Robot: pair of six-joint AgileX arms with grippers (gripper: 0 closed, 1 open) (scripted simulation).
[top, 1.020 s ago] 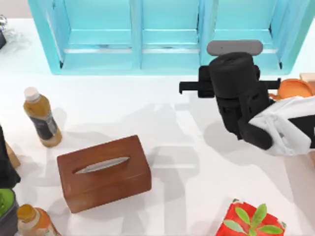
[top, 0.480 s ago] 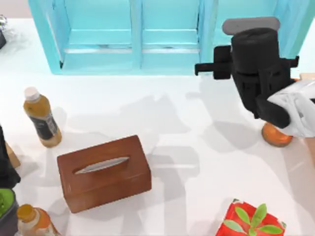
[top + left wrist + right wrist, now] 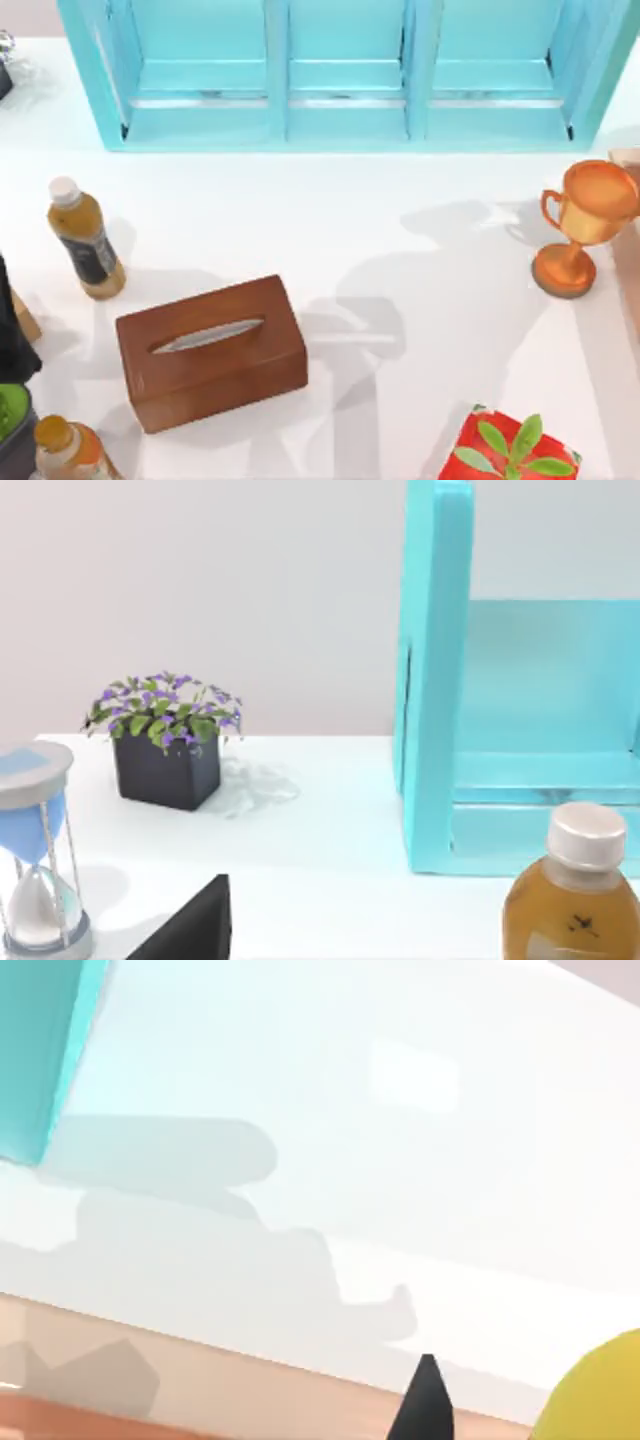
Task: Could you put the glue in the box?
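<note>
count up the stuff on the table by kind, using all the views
Drink bottles: 2, one brown-labelled bottle, one orange bottle
Tissue box: 1
Trophy: 1
Turquoise cabinet: 1
Red box with leaves: 1
Flower pot: 1
Hourglass: 1
Total: 8

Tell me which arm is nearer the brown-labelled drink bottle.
Left. The left arm stands beside the drink bottle; the right gripper is across the table, by the cabinet's right end.
</note>
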